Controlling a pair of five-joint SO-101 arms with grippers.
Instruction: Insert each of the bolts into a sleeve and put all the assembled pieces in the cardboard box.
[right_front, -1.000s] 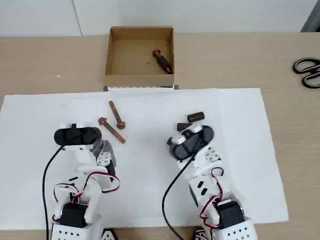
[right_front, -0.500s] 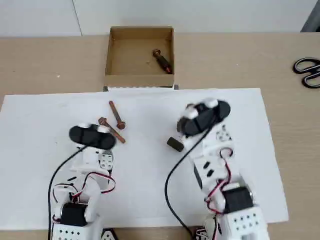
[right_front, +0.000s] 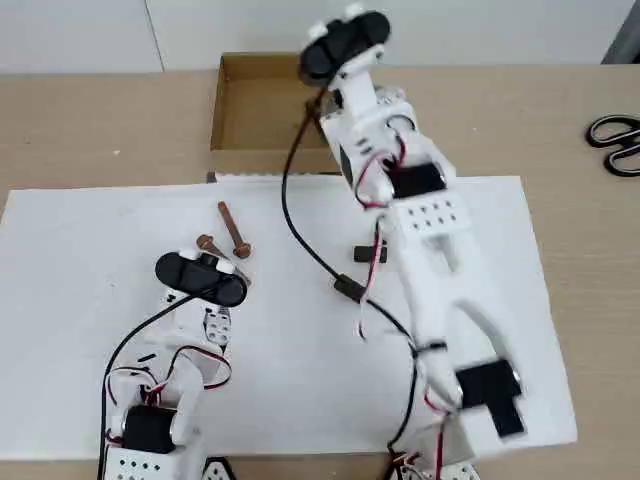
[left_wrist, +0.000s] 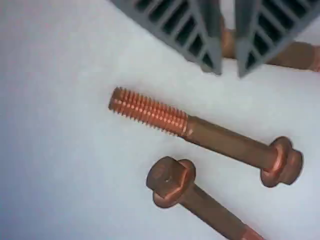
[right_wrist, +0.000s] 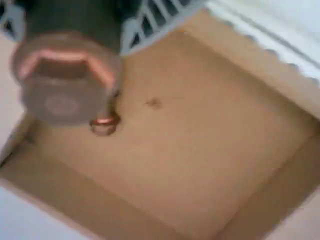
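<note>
- Right tool (right_wrist: 87, 22): clamped on an assembled piece (right_wrist: 66, 80). The bolt head faces the wrist camera end-on, so its long axis is judged to point down at the floor of the cardboard box (right_front: 250, 115).
- Held piece hangs over the box interior, inside the walls, close above a boxed piece (right_wrist: 104, 125) lying on the floor. Touching or apart: cannot tell.
- Judgement: the coming move is a release. The drop line falls within the box, close to the boxed piece.
- Left tool (left_wrist: 227, 69): apart. It hovers over a long bolt (left_wrist: 220, 142) and a second bolt (left_wrist: 172, 182), both loose on the white paper (right_front: 80, 260) just outside the box, on the arm side. The left arm is the nearer.
- Two sleeves lie on the paper, farther from the box than the bolts, beside the right arm.
</note>
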